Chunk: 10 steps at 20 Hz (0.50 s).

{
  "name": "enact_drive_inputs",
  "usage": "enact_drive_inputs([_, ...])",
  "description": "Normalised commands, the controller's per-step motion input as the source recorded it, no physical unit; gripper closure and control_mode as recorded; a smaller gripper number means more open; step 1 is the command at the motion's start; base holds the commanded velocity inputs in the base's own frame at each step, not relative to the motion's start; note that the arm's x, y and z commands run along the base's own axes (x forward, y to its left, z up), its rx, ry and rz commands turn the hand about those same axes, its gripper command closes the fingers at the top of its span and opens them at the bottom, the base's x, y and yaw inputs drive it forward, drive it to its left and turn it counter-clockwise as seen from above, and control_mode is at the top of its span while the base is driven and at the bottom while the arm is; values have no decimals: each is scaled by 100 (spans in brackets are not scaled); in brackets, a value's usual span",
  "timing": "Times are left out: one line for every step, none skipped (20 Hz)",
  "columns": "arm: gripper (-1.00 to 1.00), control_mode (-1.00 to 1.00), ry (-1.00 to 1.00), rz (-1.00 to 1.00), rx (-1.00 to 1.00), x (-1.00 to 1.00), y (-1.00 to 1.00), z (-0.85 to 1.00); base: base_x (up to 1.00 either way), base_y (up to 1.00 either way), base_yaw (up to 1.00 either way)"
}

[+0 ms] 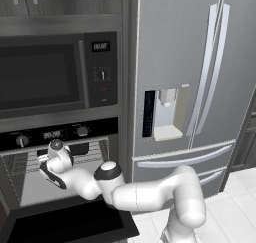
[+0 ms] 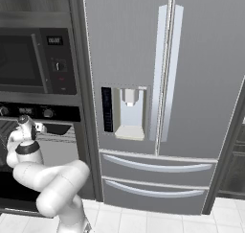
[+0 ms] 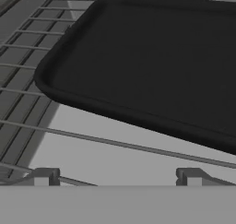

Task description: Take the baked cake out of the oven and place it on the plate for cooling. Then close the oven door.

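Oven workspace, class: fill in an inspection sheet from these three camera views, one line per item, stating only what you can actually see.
Surface: wire rack inside the oven, seen close in the hand view.
Job's things: oven stands open; oven door is dropped down flat. A black tray rests on the rack and looks bare; no cake or plate seen.
Clutter: nothing seen.
Grippers: gripper reaches into the oven cavity, fingertips apart, holding nothing, short of the tray's near edge.
Cables: nothing seen.
Surroundings: microwave above the oven; steel fridge with a dispenser to the right; white tiled floor.
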Motion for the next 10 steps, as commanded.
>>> enact_drive_inputs([-100, -100, 6, 0, 0, -21, 60, -4, 0, 0, 0])
enact_drive_inputs([-100, -100, 15, 0, 0, -20, 59, 0, 0, 0, 0])
enact_drive_inputs([-100, -100, 21, 0, 0, -19, 57, 0, 0, 0, 0])
enact_drive_inputs([-100, -100, 13, 0, 0, -25, 47, 0, 0, 0, 0])
enact_drive_inputs([-100, -100, 10, 0, 0, -40, 39, 0, 0, 0, 0])
enact_drive_inputs([-100, -100, 11, 0, -3, -62, 33, 0, 0, 0, 0])
enact_drive_inputs([-100, -100, 15, 0, -2, -65, 30, -4, 0, 0, 0])
enact_drive_inputs([-100, -100, 10, 0, -4, -72, 33, -10, 0, 0, 0])
enact_drive_inputs([-100, -100, 7, 0, -4, -76, 33, -12, 0, 0, 0])
enact_drive_inputs([-100, -100, 10, 0, -3, -74, 32, -8, 0, 0, 0])
